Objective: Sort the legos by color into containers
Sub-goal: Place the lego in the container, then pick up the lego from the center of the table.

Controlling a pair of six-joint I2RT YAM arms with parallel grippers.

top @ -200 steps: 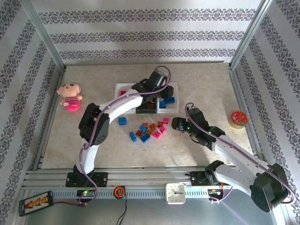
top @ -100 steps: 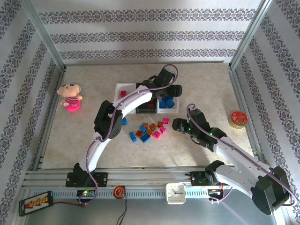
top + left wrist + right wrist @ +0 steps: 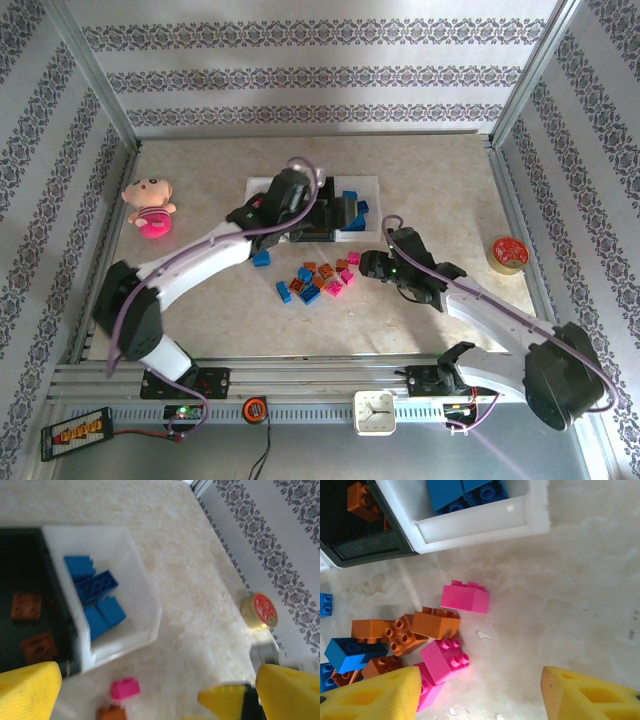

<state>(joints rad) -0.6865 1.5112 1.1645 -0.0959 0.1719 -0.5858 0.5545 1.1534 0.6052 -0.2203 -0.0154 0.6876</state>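
Beige table (image 3: 430,170); bins (image 3: 368,185), loose legos (image 3: 315,280), doll (image 3: 150,205), tin (image 3: 508,253)

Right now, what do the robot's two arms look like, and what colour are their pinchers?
The left arm and right arm have smooth white shells with chunky black joints. A thin purple cable loops along each one. The left end effector and right end effector each have two blunt, bright yellow fingers.
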